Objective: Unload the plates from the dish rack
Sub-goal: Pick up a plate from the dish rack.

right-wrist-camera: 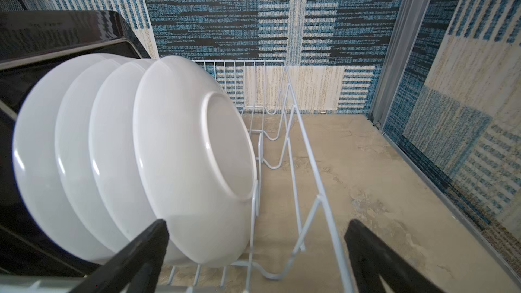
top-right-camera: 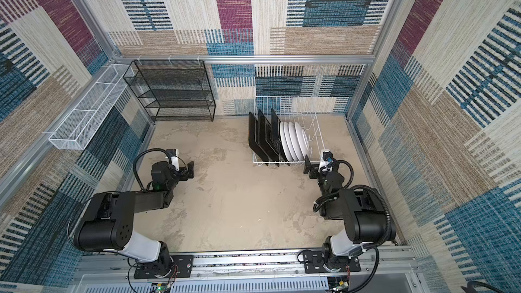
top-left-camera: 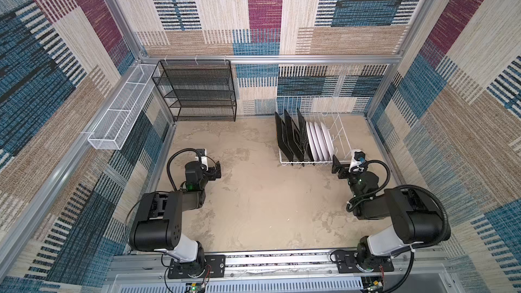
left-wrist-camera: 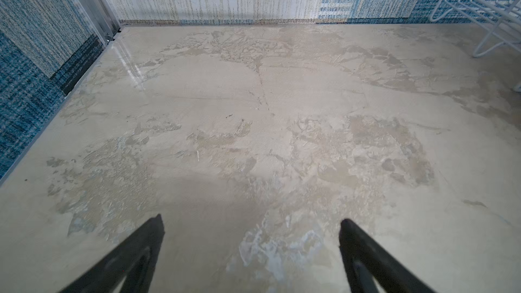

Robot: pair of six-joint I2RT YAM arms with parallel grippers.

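Your right gripper (right-wrist-camera: 258, 226) hangs spread and empty at the near end of the dish rack (top-left-camera: 304, 105), facing the round plates (right-wrist-camera: 183, 150). Tines hold these on edge, rims up for grabbing, beside the square plates (top-left-camera: 290, 136). Your left gripper (left-wrist-camera: 251, 220), also spread, hovers well clear of the rack over open table (top-left-camera: 253, 193).

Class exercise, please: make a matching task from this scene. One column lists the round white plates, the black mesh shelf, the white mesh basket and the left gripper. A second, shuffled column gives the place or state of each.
Things
1. round white plates
2. black mesh shelf
3. white mesh basket
4. left gripper

Places or states
A. open, over bare table
B. along the left side wall
C. on edge in the dish rack
D. against the back wall

Pairs: 1-C, 2-D, 3-B, 4-A
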